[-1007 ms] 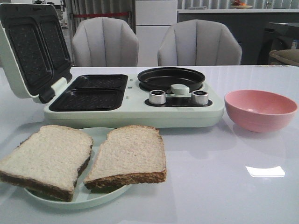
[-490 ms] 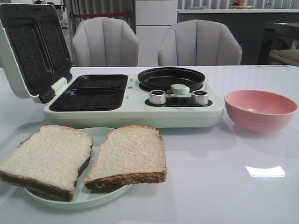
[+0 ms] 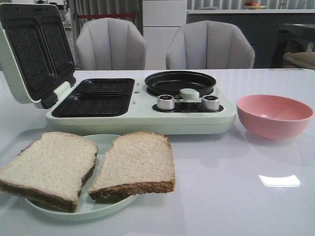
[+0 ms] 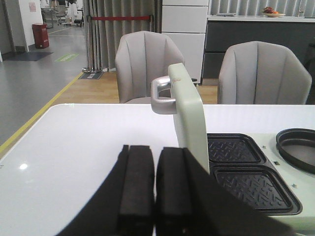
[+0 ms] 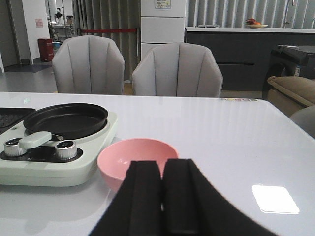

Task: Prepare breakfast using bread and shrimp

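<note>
Both bread slices sit side by side on the pale green plate, near edge of the worktop, just in front of the open sandwich maker. Can't spot shrimp; the pink bowl hides its inside. My plan: pinch one slice by its crust, lift flat. Left claw and right claw both partly closed, empty, hovering low.

bread slices: 2 | plate: 1 | breakfast maker: 1, with 2 sandwich wells, 1 round pan, 2 knobs | pink bowl: 1 | chairs: 2 | table: 1 | shrimp: 0 visible
</note>
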Available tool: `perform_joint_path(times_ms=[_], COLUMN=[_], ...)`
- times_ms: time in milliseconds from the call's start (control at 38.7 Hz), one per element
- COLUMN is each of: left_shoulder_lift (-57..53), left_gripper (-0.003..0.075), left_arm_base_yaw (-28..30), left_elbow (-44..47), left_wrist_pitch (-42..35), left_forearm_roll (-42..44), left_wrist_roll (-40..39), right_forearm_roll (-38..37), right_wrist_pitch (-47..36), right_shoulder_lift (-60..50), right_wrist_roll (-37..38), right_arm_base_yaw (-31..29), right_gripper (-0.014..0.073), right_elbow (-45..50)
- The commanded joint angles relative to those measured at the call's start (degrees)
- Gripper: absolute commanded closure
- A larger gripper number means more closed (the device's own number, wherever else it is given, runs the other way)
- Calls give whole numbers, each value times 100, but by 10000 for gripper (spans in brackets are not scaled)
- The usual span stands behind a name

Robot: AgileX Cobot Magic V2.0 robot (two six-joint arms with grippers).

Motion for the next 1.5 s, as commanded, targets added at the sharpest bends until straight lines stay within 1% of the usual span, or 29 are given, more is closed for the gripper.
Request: perform_joint_path(times_ms=[0, 26, 77, 129, 206, 258, 284, 310, 619, 723, 800, 852, 1007, 1110, 1239, 1342, 1471], left_shoulder_lift=[85, 85, 85, 85, 85, 85, 85, 85, 85, 85, 85, 85, 311, 704, 1415, 2140, 2989], left_gripper=[573, 556, 489, 405, 250, 169, 139, 125, 118, 118, 118, 118, 119, 120, 139, 140, 140], left_arm_base_yaw=[9, 9, 9, -1, -1, -1, -1, -1, -1, -1, -9, -99, -807, -1499, -2428, -3178, -3862], left_elbow=[-209, -209, -209, -236, -257, -257, -257, -257, -257, -257, -257, -257, -235, -235, -235, -235, -235], left_wrist_pitch=[-426, -426, -400, -309, -192, -192, -207, -217, -261, -119, 100, 244, 285, 523, 828, 1080, 1354], left_forearm_roll=[-99, -99, -99, -99, -99, -99, -99, -99, -99, -131, 71, 428, 2051, 2931, 3646, 4196, 4769], left_wrist_roll=[-44, -44, -44, -44, -44, -44, -44, -44, -44, 0, 165, 177, 167, 167, 167, 167, 167], right_forearm_roll=[-65, -65, -65, -65, -65, -65, -65, -65, -65, -65, -65, -65, -65, -65, -65, -65, -65], right_wrist_pitch=[-456, -456, -456, -456, -456, -456, -456, -456, -456, -456, -456, -456, -456, -456, -456, -456, -456], right_shoulder_lift=[-108, -108, -108, -108, -108, -108, -108, -108, -108, -108, -108, -108, -108, -108, -108, -108, -108], right_wrist_roll=[-6, -6, -6, -6, -6, -6, -6, -6, -6, -6, -6, -6, -6, -6, -6, -6, -6], right_arm_base_yaw=[-32, -32, -32, -32, -32, -32, -32, -32, -32, -32, -32, -32, -32, -32, -32, -32, -32], right_gripper=[453, 453, 453, 453, 453, 453, 453, 453, 453, 453, 453, 453, 453, 453, 453, 453, 453], right_elbow=[-68, -68, -68, -68, -68, -68, -68, -68, -68, -68, -68, -68, -68, -68, -68, -68, -68])
